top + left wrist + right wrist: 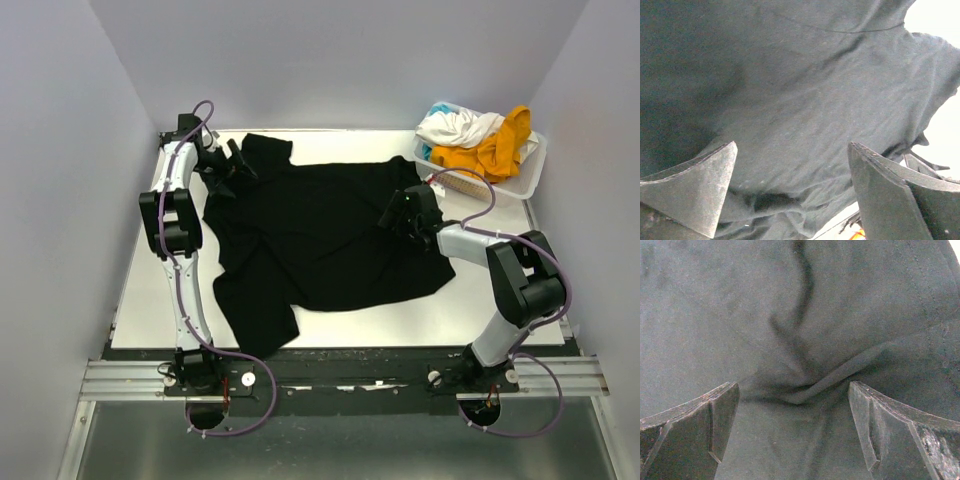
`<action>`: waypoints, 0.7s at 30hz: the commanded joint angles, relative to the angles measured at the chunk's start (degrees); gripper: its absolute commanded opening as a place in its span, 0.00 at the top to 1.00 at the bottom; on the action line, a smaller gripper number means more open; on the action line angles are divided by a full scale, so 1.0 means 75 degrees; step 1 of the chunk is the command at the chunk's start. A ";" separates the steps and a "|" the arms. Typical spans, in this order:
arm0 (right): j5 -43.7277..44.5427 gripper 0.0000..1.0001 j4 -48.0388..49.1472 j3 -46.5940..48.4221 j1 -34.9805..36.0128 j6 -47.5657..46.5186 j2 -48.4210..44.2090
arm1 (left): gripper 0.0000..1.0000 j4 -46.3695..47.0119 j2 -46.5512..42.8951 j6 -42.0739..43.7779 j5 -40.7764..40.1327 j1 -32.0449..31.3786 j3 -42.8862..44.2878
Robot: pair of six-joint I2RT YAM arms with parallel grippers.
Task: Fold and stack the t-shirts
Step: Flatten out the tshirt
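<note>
Even soft overhead light, dim wrist views, slight blur

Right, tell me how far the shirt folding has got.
Nothing is folded or stacked yet. In hand: the black t-shirt lies spread and rumpled on the table, left gripper and right gripper both open over it. Left: folding it, plus the white t-shirt and mustard-yellow t-shirt heaped in the basket.
</note>
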 commanded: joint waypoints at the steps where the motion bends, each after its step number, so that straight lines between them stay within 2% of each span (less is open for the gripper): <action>1: 0.0340 0.00 -0.0063 0.0026 -0.0016 0.0144 0.0068 | 0.01 0.0488 0.0564 -0.0229 0.1288 0.0116 0.0627; 3: 0.0490 0.00 -0.0074 -0.0009 -0.0016 0.0143 -0.0027 | 0.02 0.0512 0.0830 -0.0414 0.1313 0.0193 0.1064; 5: 0.0637 0.00 -0.0068 -0.0032 -0.0021 0.0133 -0.0097 | 0.01 0.0648 0.0823 -0.0658 0.0851 0.0196 0.1245; 9: 0.0734 0.00 -0.0061 0.0015 -0.0016 0.0102 -0.0130 | 0.01 0.1863 0.0763 -0.1171 0.0722 0.0238 0.0982; 14: 0.0955 0.00 0.0106 -0.0061 -0.0016 0.0080 -0.0228 | 0.01 0.2415 0.1344 -0.1936 0.0462 0.0252 0.1989; 21: 0.1268 0.00 0.0121 -0.0100 -0.0017 0.0003 -0.0356 | 0.01 0.3496 0.1354 -0.2612 -0.0083 0.0253 0.1771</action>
